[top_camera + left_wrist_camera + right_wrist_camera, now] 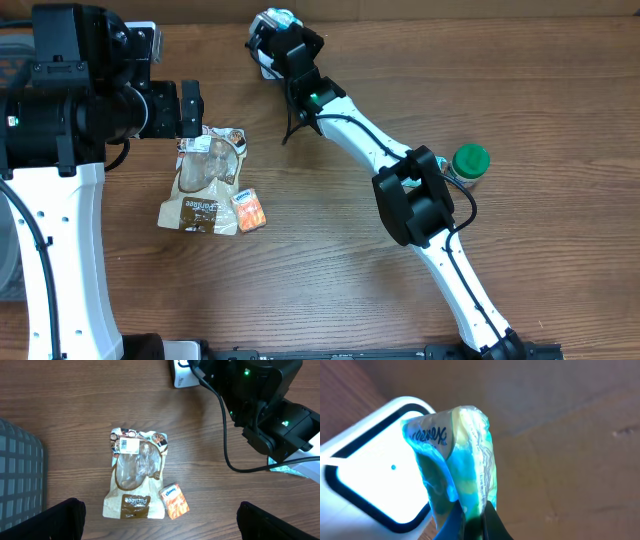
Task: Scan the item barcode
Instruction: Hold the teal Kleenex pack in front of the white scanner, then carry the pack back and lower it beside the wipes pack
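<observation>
Two arms, two very different jobs, as we see it. At the top centre of the overhead frame the right fingers (491, 522) are pressed together on one end of a tissue pack (462, 455), pinching it just in front of the scanner (365, 480), whose window glows white. We read that as the scan step itself: the pack is held there so a printed face can meet the window, though we cannot tell which face carries the barcode. Over at the left, the left fingers (62, 522) are spread wide and empty, hovering above a brown pouch (135, 480) lying on the counter (330, 270), a small orange packet (175, 502) just beside its lower right corner. That arm is likely parked clear of the scanner, ready for another item. A green-lidded jar (469, 160) stands at the right.
</observation>
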{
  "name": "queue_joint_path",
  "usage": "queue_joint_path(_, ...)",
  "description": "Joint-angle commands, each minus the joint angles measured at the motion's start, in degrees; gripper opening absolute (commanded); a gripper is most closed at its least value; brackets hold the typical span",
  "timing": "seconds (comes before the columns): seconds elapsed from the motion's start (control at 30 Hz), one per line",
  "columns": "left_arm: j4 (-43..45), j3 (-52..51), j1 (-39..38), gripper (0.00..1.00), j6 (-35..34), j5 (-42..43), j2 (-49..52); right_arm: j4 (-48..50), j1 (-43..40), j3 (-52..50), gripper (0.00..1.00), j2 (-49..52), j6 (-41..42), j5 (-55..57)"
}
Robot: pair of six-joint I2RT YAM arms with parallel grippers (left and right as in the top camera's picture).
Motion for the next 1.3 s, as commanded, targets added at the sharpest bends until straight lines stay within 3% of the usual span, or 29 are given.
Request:
queue_joint_path(0.0, 0.04, 0.70, 0.20, 1.00, -0.15, -0.17, -0.22, 0.20, 0.31, 0.50, 0.04, 0.00, -3.15, -1.92)
queue_joint_path(0.57, 0.04, 0.70, 0.20, 1.00, -0.13, -0.17, -0.22, 0.44, 0.39, 0.52, 0.04, -0.72, -2.84, -1.88)
queue_joint_path(0.8, 0.04, 0.70, 0.20, 1.00, -0.13, -0.15, -0.22, -2.84, 0.42, 0.52, 0.04, -8.22, 13.51, -1.92)
queue_joint_path(1.0, 0.04, 0.70, 0.20, 1.00, -0.15, -0.17, -0.22, -18.97, 0.42, 0.52, 0.04, -20.65, 32.46, -5.22)
queue_joint_path(1.13, 0.04, 0.70, 0.20, 1.00, -0.15, -0.17, -0.22, -37.81, -0.46, 0.52, 0.04, -30.32, 49.94, -8.87)
queue_joint_path(1.27, 0.04, 0.70, 0.20, 1.00, -0.15, -0.17, -0.22, -58.97, -2.23, 0.52, 0.04, -37.55, 58.27, -8.96)
